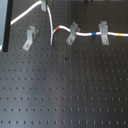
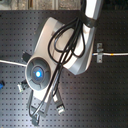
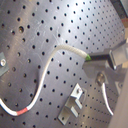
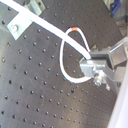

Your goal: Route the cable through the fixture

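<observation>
Going left to right in the first exterior view: the fixture (image 1: pixel 31 38), a leaning stepped grey clip, stands empty near the black perforated board's (image 1: pixel 65 95) far left edge. Just beside it the cable (image 1: pixel 51 22) comes in from the far edge, drops in a loop, then runs through a shorter slanted clip (image 1: pixel 73 33) and an upright squarer clip (image 1: pixel 104 33) toward the right edge, showing blue and yellow bands.

The gripper (image 4: pixel 97 67) is closed on the cable — in both wrist views the white cord runs on through its fingers, curling back in a loop past a red band.

The cord looks light, limp and smooth; it will likely sag and spring sideways, so a hold close to the stretch being threaded seems wisest.

The board is flat, matte and bare ahead of the clips. In the second exterior view the arm (image 2: pixel 60 45) hides most of the scene.
</observation>
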Available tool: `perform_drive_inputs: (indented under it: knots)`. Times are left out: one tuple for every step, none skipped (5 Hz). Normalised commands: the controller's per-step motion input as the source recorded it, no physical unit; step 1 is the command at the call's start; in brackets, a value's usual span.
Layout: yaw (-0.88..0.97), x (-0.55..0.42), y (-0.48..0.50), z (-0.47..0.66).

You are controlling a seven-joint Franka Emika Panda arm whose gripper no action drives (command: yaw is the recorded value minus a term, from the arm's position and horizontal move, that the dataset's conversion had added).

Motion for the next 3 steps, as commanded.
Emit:
perform_drive_inputs:
  knots:
    - [-0.09,-0.456,0.063,0.40]
    - [-0.16,-0.544,0.086,0.38]
    - [-0.30,-0.522,0.089,0.39]
